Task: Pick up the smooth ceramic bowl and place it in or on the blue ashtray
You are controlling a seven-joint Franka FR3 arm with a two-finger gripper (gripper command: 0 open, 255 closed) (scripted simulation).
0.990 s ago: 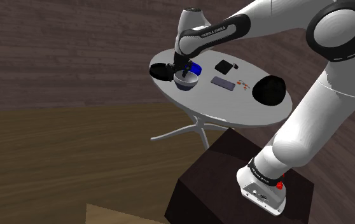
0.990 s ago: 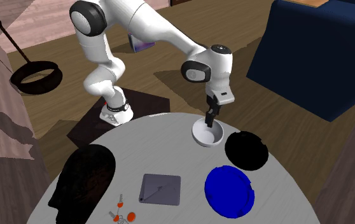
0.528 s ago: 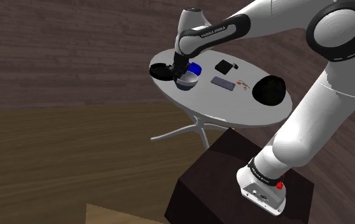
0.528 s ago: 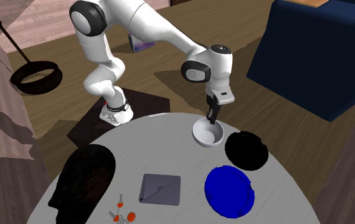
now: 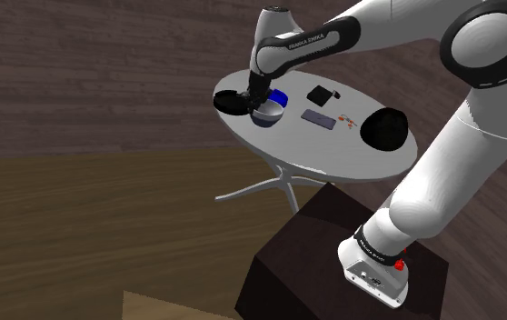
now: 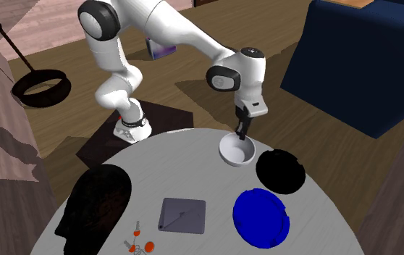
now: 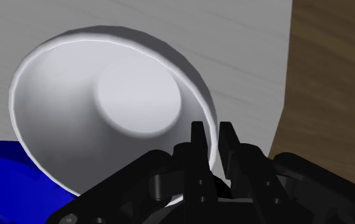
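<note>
Wood floor lies all round a round grey desk. Near its edge the black fingers are pinched almost together on the rim of the white bowl, one inside it and one outside. The blue ashtray lies beyond the bowl from the fingers, clear of them.

Smooth pale-grey bowl with a soft sheen, matt light-grey table top faintly streaked, flat even blue ashtray, matt black gripper, brown wood-grain floor at the shoulder view's lower left
</note>
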